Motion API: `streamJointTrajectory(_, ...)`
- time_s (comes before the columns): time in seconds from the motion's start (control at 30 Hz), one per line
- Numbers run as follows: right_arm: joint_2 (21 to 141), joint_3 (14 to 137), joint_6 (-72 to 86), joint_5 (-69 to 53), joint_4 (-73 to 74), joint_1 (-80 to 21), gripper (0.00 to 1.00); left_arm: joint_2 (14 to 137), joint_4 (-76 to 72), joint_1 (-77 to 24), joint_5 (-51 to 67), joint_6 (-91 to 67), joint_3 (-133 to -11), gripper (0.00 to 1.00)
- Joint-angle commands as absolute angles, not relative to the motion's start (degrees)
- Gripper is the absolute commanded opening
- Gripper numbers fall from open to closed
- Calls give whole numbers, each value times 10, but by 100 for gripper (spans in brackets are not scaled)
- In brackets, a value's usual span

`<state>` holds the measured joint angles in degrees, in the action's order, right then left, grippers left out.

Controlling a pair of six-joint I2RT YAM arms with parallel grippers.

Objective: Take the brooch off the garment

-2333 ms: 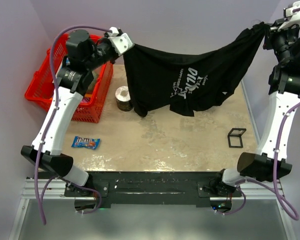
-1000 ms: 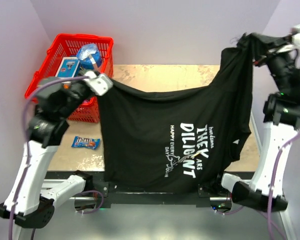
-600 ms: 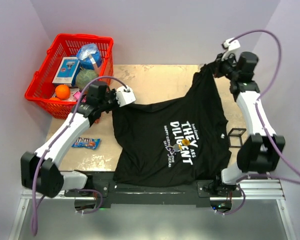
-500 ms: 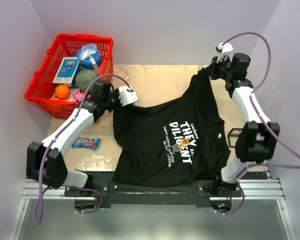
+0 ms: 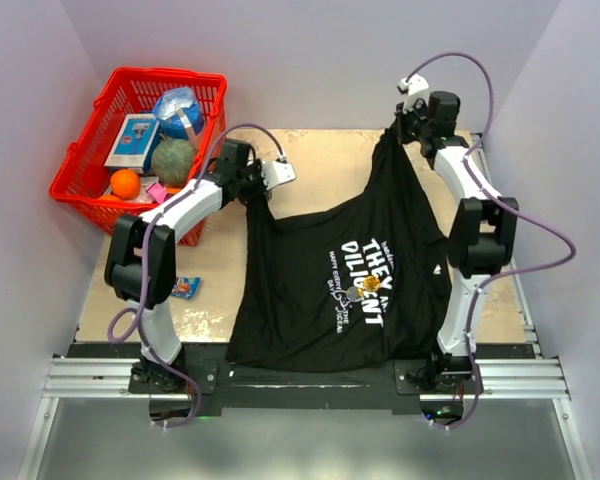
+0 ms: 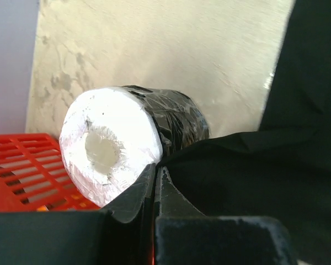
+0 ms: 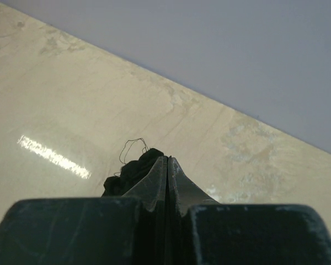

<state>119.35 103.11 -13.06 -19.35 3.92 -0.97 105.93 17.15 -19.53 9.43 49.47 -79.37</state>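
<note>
While L fingers [image 6: 135, 193] & R fingers [image 7: 154, 185] pinched the black T-shirt [image 5: 310, 290] — draped over counter [image 5: 320, 160] — brooch [image 5: 371, 285] sat on its lettering.

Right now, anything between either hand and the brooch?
Nothing visible covers the small orange-gold brooch; it lies exposed on the white lettering of the black T-shirt. But the left hand and right hand are both shut on the shirt's far edges, so neither is free.

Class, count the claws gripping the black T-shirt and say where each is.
2. The left claw pinches the T-shirt edge beside the basket; the right claw pinches a corner at the far right. No others visible.
</note>
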Motion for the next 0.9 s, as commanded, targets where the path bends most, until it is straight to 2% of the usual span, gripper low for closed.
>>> streamJointTrajectory(0.0,1249,1128,-134,-160,28,-13,0,1131,114,-187,29,490,-849,0)
streamJointTrajectory(0.23,1346,1238,-113,-82,8,-13,0,1215,82,-163,-35,518,-967,0)
streamJointTrajectory(0.37,1404,1317,-105,-66,4,-12,0,1241,84,-142,-30,553,-1016,0)
streamJointTrajectory(0.6,1413,1308,-103,-56,-2,-13,0,1219,112,-141,-3,551,-986,0)
streamJointTrajectory(0.63,1410,1306,-100,-57,11,-12,11,1213,111,-146,-4,545,-975,0)
streamJointTrajectory(0.7,1387,1296,-98,-75,22,-12,26,1189,120,-151,31,520,-969,0)
streamJointTrajectory(0.73,1376,1293,-98,-84,27,-12,40,1179,123,-157,42,512,-967,6)
streamJointTrajectory(0.8,1332,1275,-105,-105,39,-12,47,1146,121,-170,59,489,-961,17)
streamJointTrajectory(0.83,1313,1264,-117,-130,42,-13,50,1136,118,-184,58,482,-955,31)
streamJointTrajectory(0.87,1268,1248,-120,-141,41,-14,51,1124,107,-192,61,462,-951,36)
